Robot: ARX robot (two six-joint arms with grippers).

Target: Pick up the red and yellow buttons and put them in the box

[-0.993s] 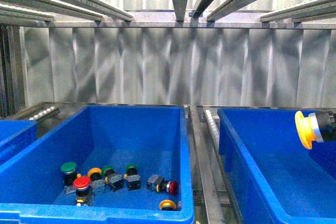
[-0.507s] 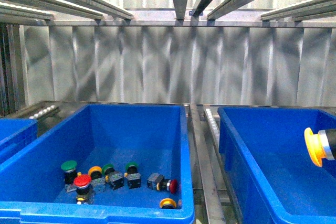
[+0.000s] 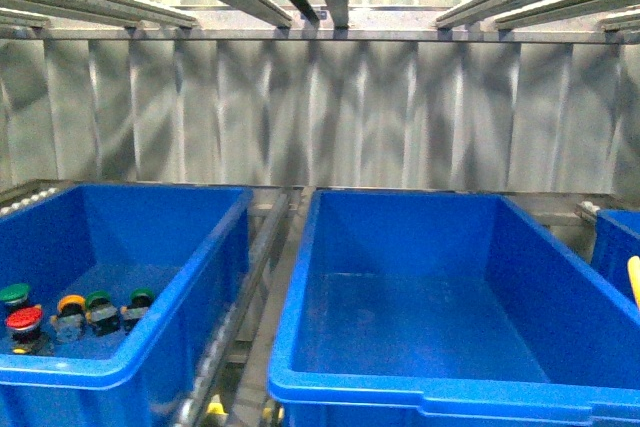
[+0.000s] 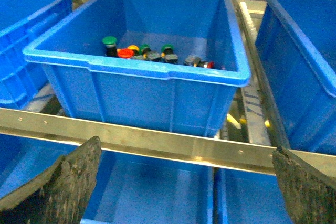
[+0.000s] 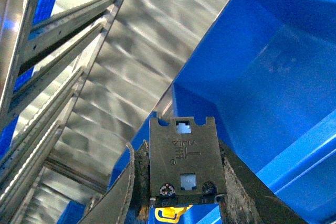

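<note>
Buttons lie in the source crate (image 3: 130, 367), the blue crate just left of the box (image 3: 420, 395), with a steel roller rail (image 3: 245, 287) between the two. Farthest from the box on that crate's floor stand a green-capped button (image 3: 14, 294) and a red button (image 3: 24, 319). Nearer the box come a yellow button (image 3: 70, 304) and two more green-capped ones. The left wrist view adds a second red button (image 4: 208, 64), on its side, at the row's end nearest the box. The left hand (image 4: 186, 148) hangs outside the source crate, its two fingers (image 4: 68, 182) spread wide and released. The box, deep and thick-rimmed, shows a smooth blue floor. Behind the box stands a ribbed metal wall (image 3: 320, 117). Right of the box, at the edge of the front view, a sliver of yellow cap marks the held yellow button (image 3: 634, 282). The right hand (image 5: 182, 153) is clenched on this button's black switch body, fingers (image 5: 236, 187) pressing both sides, the yellow cap peeping past the body. Whether it hangs over the box or over the third crate (image 3: 612, 247) right of the box, I cannot tell.
</note>
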